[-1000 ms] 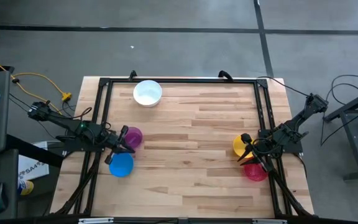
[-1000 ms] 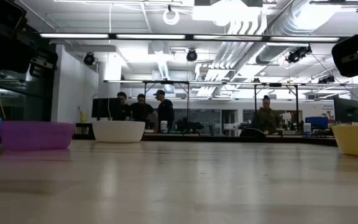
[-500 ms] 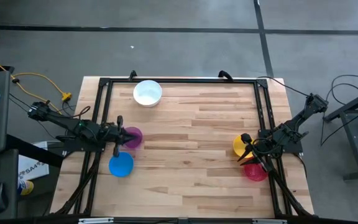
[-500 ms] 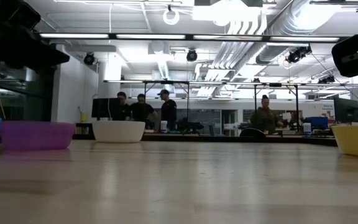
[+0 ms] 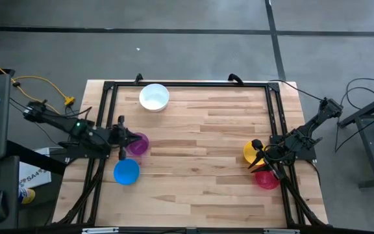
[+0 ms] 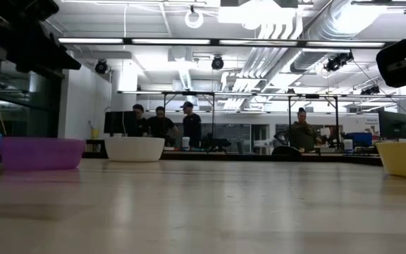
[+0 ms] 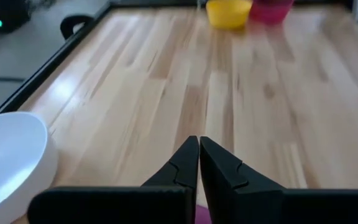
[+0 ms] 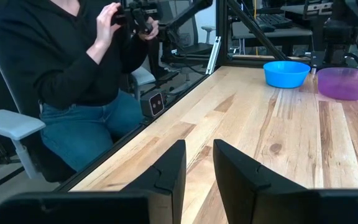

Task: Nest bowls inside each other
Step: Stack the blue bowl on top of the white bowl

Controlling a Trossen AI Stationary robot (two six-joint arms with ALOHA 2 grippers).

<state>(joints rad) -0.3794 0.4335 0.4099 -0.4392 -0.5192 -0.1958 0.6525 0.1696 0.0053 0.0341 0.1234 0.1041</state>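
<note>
**Five bowls on the table, none nested; neither gripper holds one**

The left gripper [image 5: 126,137] hovers at the left edge of the small round purple plastic bowl [image 5: 137,143]. Its fingers [image 7: 180,171] are clenched together with nothing between them. The right gripper [image 5: 260,156] sits at the right side of the table, over the near edge of the yellow bowl [image 5: 252,152]; its fingers [image 8: 166,174] stand partly apart and grasp nothing.

Location of the bowls on the wooden table [image 5: 200,162]:
- Purple: left side, upright, mouth up.
- Blue bowl [image 5: 126,171]: just nearer than the purple one, apart from it.
- White bowl [image 5: 154,97]: far edge, left of centre, well apart from the rest.
- Yellow and red-pink bowl [image 5: 267,179]: right side, close together; whether they touch cannot be told.

Appearance: plain, single-coloured, similar in size, walls flaring to an open rim; the low view shows the purple one translucent.

Handling, as a judgement: thin plastic, so light, fairly stiff and smooth. Not fragile, but likely to slide or tip if pushed. The sound grip is a pinch across the rim wall, one finger inside and one outside. The clenched left gripper must release first.
</note>
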